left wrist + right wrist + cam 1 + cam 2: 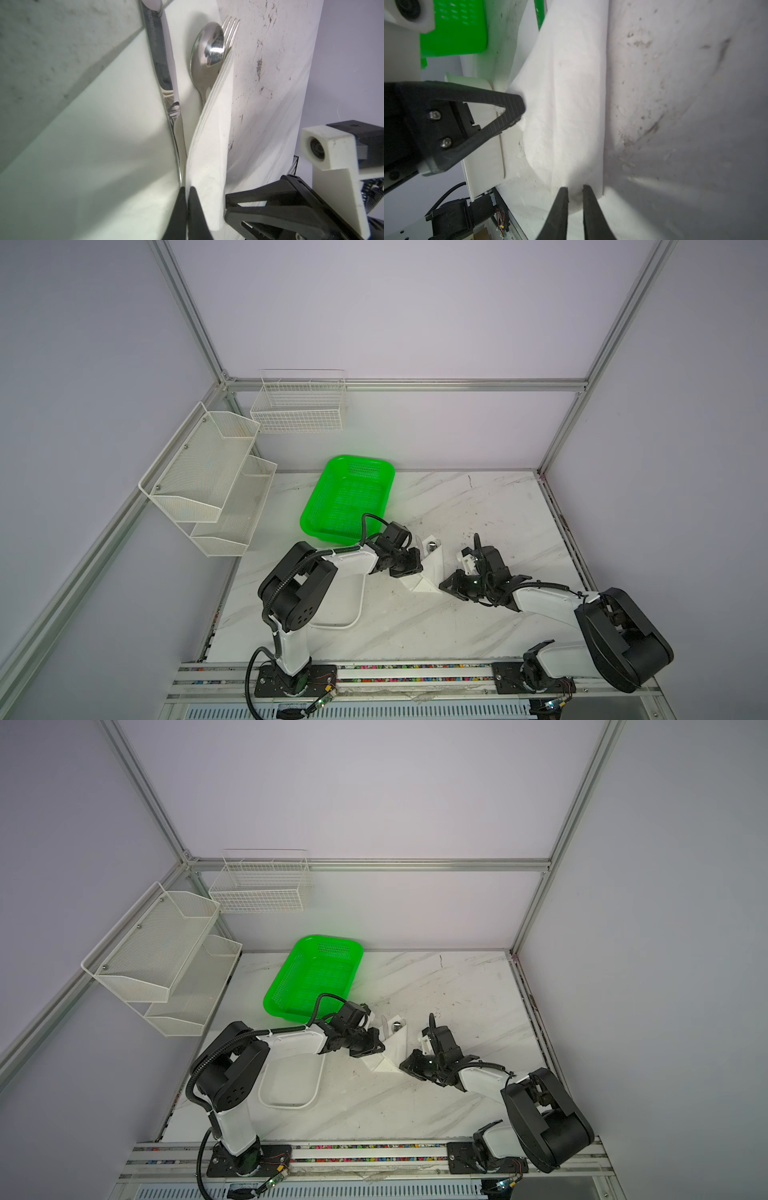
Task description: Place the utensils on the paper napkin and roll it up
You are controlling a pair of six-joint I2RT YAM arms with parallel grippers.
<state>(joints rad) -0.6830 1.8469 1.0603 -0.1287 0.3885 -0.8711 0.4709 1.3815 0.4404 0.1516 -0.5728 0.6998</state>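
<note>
The paper napkin (432, 570) lies mid-table, one side folded up over the utensils. In the left wrist view the knife (164, 79) rests on the flat sheet, and the spoon (207, 54) and fork (230, 27) poke out from under the raised fold (209, 145). My left gripper (188, 190) is shut on the fold's edge at the handle end. My right gripper (575, 189) comes from the opposite side, its narrow jaws parted over a bulge of the napkin (566, 104). Both grippers (417, 568) (444, 584) meet at the napkin's near end in both top views.
A green basket (349, 497) stands just behind the left gripper. A white tray (291, 1081) lies under the left arm. White mesh shelves (208, 481) and a wire basket (299, 406) hang on the left and back walls. The marble table (478, 622) extends to the right.
</note>
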